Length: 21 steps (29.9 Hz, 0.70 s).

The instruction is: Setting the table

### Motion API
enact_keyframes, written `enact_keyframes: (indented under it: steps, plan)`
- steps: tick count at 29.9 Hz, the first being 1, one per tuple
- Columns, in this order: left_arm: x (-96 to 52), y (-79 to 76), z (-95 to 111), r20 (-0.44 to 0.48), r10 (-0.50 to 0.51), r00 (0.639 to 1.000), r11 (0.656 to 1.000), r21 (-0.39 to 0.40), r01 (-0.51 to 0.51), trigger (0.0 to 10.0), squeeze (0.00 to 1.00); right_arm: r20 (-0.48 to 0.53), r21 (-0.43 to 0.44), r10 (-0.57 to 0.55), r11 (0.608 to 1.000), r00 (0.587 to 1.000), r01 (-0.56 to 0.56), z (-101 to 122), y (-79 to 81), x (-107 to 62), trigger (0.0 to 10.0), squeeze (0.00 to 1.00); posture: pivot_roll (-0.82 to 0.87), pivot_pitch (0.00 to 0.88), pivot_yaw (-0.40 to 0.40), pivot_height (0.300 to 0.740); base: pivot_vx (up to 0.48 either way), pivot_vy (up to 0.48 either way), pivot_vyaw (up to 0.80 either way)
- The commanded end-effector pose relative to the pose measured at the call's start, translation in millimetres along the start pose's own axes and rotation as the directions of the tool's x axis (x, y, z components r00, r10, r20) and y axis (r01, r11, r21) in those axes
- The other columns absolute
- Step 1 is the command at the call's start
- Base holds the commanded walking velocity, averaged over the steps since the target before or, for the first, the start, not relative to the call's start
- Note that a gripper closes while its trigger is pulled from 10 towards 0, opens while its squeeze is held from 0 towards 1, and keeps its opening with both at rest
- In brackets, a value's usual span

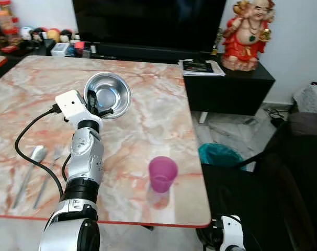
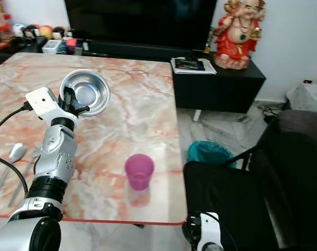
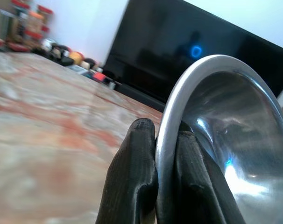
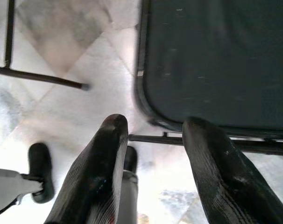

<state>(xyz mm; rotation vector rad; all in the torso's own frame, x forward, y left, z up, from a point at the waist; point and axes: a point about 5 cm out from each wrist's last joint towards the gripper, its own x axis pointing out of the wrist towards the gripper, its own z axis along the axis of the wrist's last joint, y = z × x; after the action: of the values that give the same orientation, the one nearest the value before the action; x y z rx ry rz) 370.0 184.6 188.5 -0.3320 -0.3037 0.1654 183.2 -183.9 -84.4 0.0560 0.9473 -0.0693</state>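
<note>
Above the bench's (image 1: 163, 125) middle, left claw (image 1: 98, 108) grips the steel bowl (image 1: 108, 94) by its near rim, tilted; pink cup (image 1: 162, 174) stands by the near right corner. Right claw (image 4: 153, 140) hangs spread, idle.
</note>
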Motion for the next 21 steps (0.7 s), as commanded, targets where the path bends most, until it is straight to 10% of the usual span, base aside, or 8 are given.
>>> enact_keyframes:
  steps: [1,21]
  plan:
    - [2.5,-6.1,8.6,0.041,-0.025,0.999,1.000,0.005,0.025,10.0,0.00,0.011,-0.004,-0.053,0.999,0.999,0.053,2.4,-5.5,-0.1,10.0,0.00,-0.03,0.000,-0.068,0.740,0.000,0.319,0.00]
    - [5.1,-7.4,13.2,0.052,-0.037,0.998,0.999,0.000,0.037,10.0,0.00,-0.047,-0.044,-0.087,0.995,0.995,0.085,-5.3,-7.2,-0.8,10.0,0.00,-0.03,0.000,-0.057,0.740,0.000,0.317,0.00]
